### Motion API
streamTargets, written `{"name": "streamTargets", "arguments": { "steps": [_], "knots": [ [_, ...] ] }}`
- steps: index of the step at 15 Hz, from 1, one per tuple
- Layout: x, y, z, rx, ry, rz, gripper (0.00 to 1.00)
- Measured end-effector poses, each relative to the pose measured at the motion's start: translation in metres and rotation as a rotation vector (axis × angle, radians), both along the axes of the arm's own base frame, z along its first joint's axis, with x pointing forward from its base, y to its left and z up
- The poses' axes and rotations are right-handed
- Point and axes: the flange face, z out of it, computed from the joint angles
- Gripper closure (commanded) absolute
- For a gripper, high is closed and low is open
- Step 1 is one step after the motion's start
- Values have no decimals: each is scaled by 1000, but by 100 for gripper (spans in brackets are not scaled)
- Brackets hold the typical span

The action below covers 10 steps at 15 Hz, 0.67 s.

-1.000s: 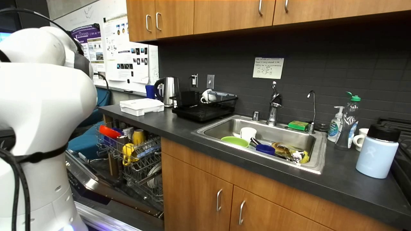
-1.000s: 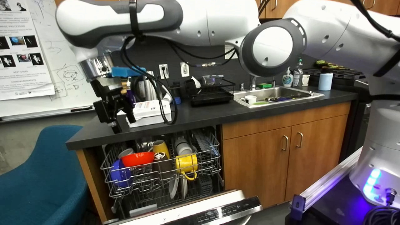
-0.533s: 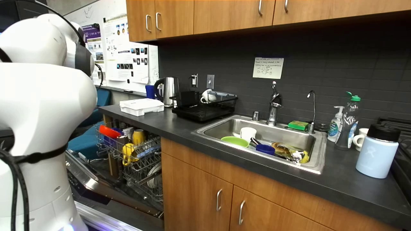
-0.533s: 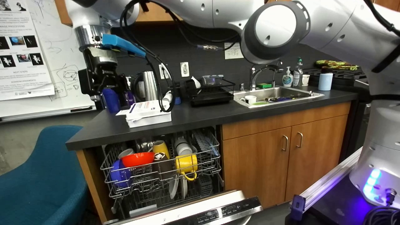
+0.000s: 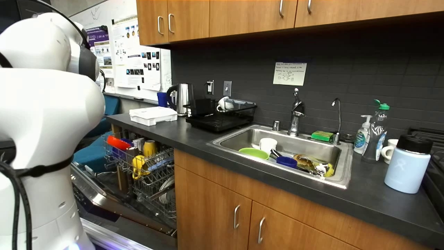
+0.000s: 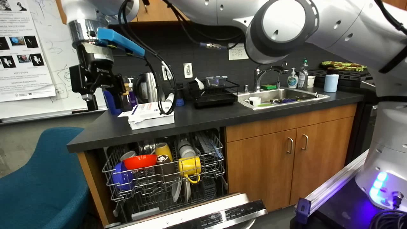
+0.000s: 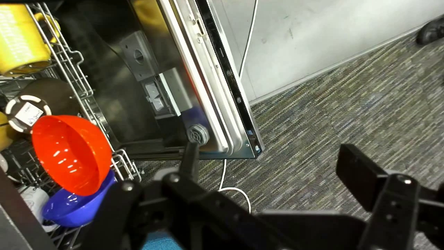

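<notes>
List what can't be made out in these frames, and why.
Blue cup, in an exterior view: partly behind the gripper.
Arm, in an exterior view: cut off by the left edge; gripper not showing.
Note, in an exterior view: writing too small.
Blue bowl, wrist view: partly hidden by the red bowl.
Yellow mug, wrist view: cut off by the left edge.
Black object, wrist view: identity unclear, cut by the right edge.
</notes>
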Motion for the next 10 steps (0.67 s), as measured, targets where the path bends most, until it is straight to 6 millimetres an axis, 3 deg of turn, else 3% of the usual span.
{"name": "streamTargets", "arguments": {
  "steps": [10],
  "knots": [
    [5,0,-1,-2,-20,-30,0]
  ]
}}
